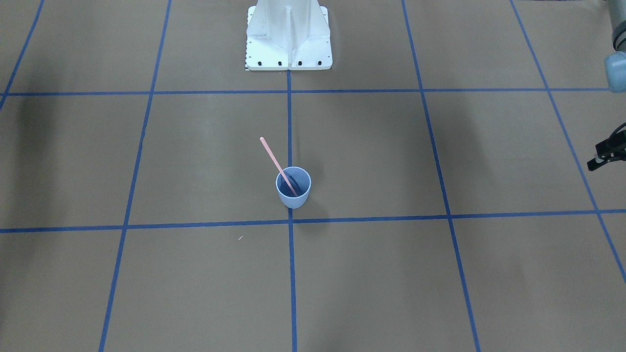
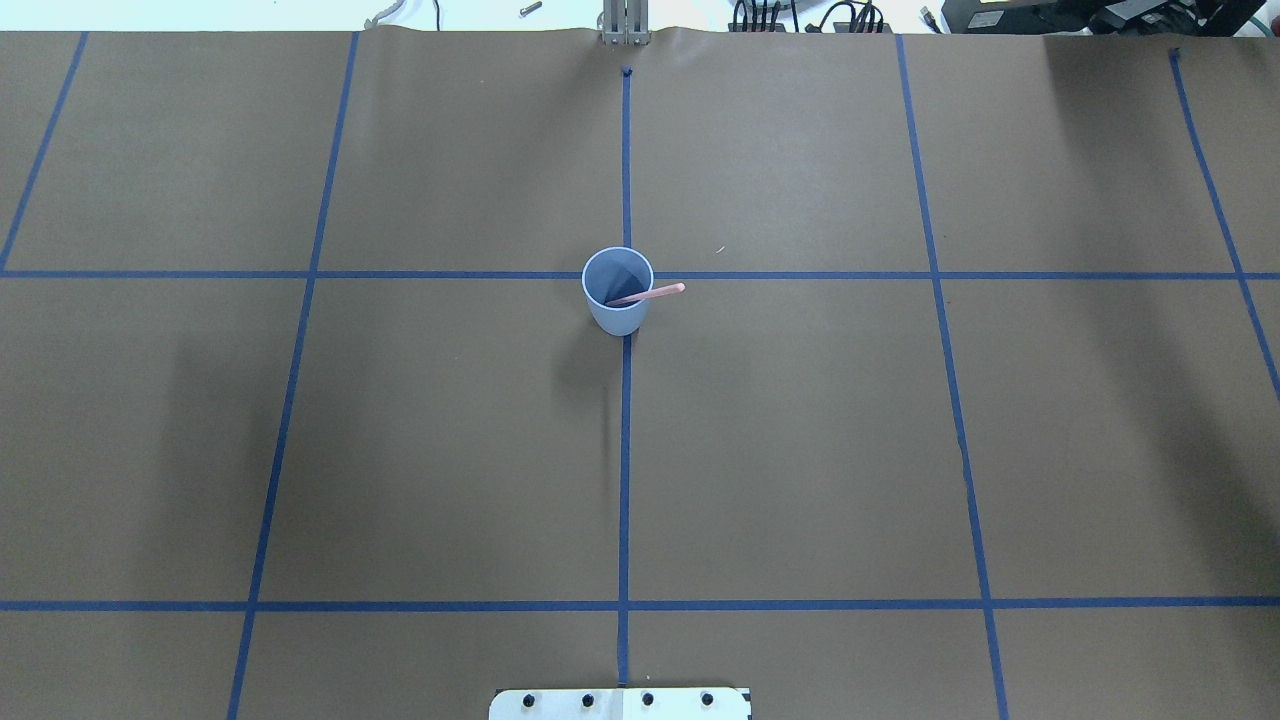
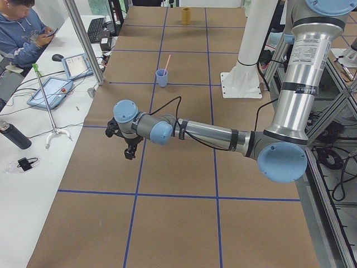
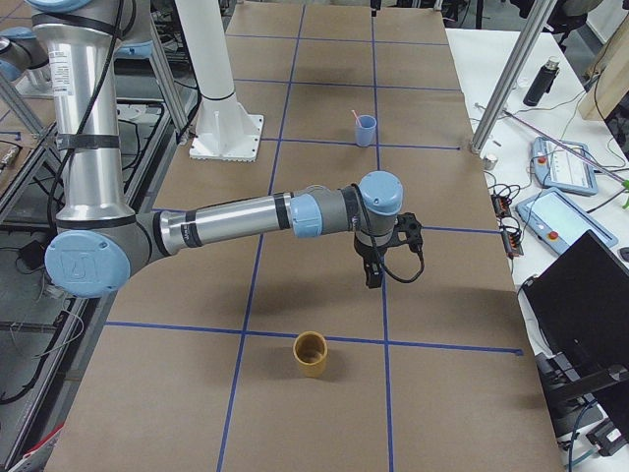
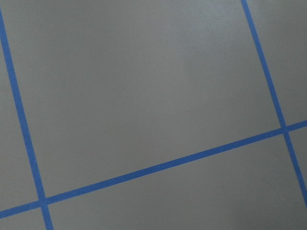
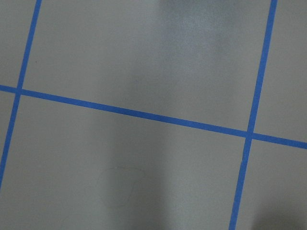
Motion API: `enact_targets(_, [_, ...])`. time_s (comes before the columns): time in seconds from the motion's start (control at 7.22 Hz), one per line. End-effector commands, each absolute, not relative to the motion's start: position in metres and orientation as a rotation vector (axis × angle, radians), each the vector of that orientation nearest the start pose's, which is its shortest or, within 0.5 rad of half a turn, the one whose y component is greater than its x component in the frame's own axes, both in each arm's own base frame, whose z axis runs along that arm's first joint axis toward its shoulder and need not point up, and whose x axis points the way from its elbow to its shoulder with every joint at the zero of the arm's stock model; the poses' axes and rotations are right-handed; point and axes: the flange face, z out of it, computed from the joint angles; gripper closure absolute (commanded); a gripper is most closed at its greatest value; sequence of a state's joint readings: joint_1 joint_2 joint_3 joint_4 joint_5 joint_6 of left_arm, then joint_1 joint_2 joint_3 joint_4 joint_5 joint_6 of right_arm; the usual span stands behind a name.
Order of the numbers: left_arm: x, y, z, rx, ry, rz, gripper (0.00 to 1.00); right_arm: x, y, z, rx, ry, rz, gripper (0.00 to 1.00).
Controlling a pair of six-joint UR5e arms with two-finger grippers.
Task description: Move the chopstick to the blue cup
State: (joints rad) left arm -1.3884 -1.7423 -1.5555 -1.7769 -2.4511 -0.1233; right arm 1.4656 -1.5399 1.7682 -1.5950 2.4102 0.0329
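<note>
Silver tube arms (image 3: 298, 78), pale-blue joint caps (image 3: 281, 162), black cable (image 3: 167, 102), white pedestal (image 1: 288, 34), black screws (image 1: 279, 63).

I count 1 blue cup (image 1: 293, 199), 1 pink chopstick (image 1: 274, 159) and 1 yellow cup (image 4: 312, 354) on the table. I see 2 arms: the left arm (image 3: 206, 134) and the right arm (image 4: 226, 218). On the side bench I make out 1 person (image 3: 22, 33), 1 black bottle (image 3: 14, 135) and 2 tablets: the near tablet (image 3: 50, 92) and the far tablet (image 3: 78, 66).
</note>
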Motion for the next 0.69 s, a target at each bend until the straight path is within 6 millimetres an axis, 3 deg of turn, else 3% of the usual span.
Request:
enact_targets(0.0, [0.047,-0.572,0.555,0.186,0.904,0.207,0.02,0.006,-0.514,0.541,0.141,-0.828,-0.148,0.00])
enact_targets(0.55, [0.048,-0.569,0.554,0.180,0.913,0.201,0.02,0.014,-0.509,0.554,0.134,-0.785,-0.137,0.00])
